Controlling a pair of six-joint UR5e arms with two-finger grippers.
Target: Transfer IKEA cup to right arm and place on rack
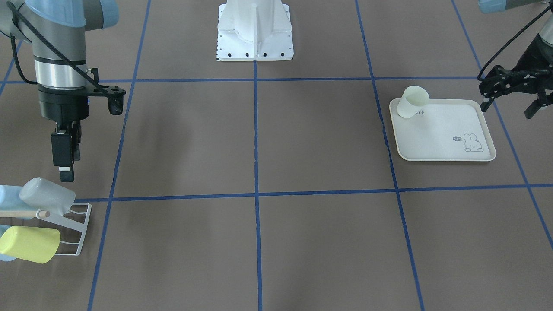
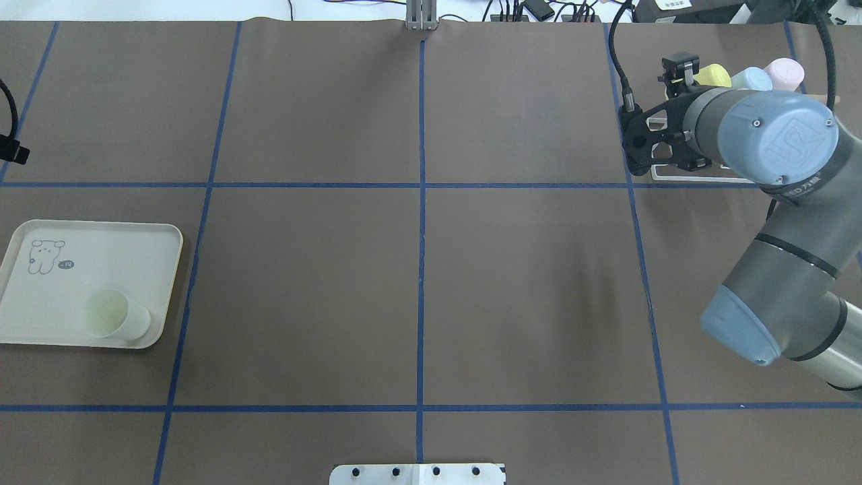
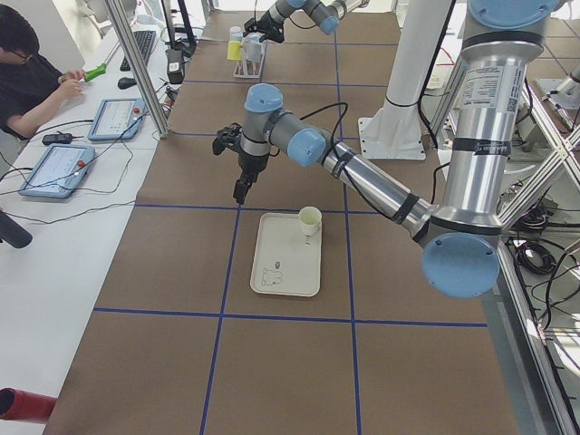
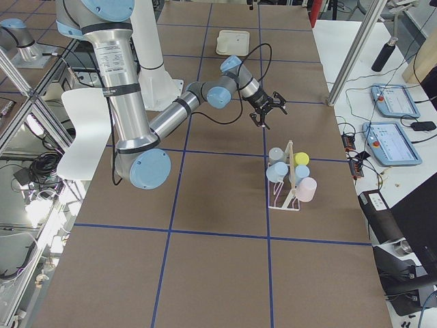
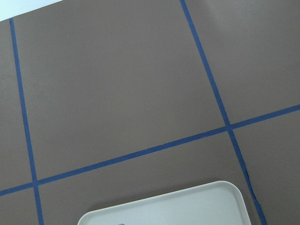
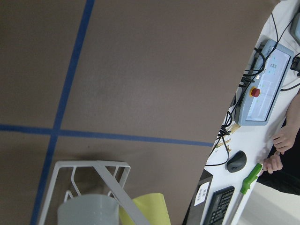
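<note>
Though the rack (image 1: 65, 223) was cut off, the right gripper (image 1: 71, 166) and left gripper (image 1: 507, 110) hung open, empty.

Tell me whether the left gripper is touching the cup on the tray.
Apart. The front-facing view shows bare tray between the open left gripper and the cup.

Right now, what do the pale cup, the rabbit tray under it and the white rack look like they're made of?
Cup: probably thin plastic; light shows through its milky wall. Rabbit tray: likely plastic or melamine; cream, matte, with a moulded rounded rim. Rack: seemingly white-coated metal wire, bent from thin rods; its rod looks like pale wood.
</note>
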